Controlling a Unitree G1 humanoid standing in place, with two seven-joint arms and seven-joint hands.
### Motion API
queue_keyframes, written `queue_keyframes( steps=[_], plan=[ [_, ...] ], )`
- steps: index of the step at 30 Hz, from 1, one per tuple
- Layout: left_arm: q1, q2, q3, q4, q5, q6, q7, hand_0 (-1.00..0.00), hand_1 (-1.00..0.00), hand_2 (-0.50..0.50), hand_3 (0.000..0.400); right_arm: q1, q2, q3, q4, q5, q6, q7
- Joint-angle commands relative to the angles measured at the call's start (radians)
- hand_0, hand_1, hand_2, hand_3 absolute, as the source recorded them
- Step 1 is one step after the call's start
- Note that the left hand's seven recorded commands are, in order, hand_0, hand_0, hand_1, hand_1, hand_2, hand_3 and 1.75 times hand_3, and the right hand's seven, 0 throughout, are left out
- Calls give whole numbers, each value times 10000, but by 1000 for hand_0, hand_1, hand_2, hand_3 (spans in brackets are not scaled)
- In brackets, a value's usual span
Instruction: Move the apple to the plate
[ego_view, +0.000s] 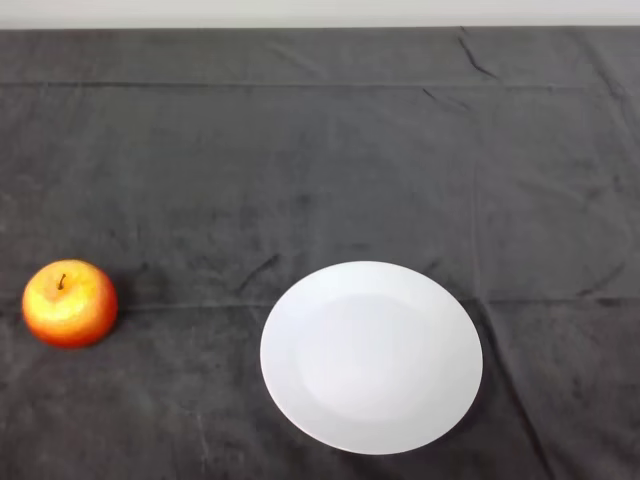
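Red-and-yellow round apple (69, 303), stem up, sitting on the dark cloth-covered table (320, 160) at the robot's far left. Well apart from the white round ceramic plate (371, 357) off to its right, nothing on it.

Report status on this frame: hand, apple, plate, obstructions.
Hand not in view. Apple upright on cloth, left of plate, apart from it. Plate bare. Nothing between them.

The robot's body lies wholly outside the head view; its look cannot be told
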Motion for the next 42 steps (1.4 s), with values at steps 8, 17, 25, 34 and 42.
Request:
queue_keyframes(
  steps=[8,17,25,34,42],
  plan=[
    [-131,304,223,97,37,467,-327,0,0,0,0,17,-308,-165,-7,-26,78,5],
    [-182,703,210,88,64,757,-731,0,0,0,0,17,-308,-165,-7,-25,77,5],
    [-343,1023,232,-11,51,898,-1059,0,0,0,0,17,-307,-164,-8,-26,77,5],
    [-533,1397,267,-251,43,698,-1456,0,0,0,0,17,-307,-164,-8,-26,77,5],
    [-619,1616,322,-438,5,303,-1876,0,0,0,0,17,-307,-163,-9,-25,77,5]
  ],
)
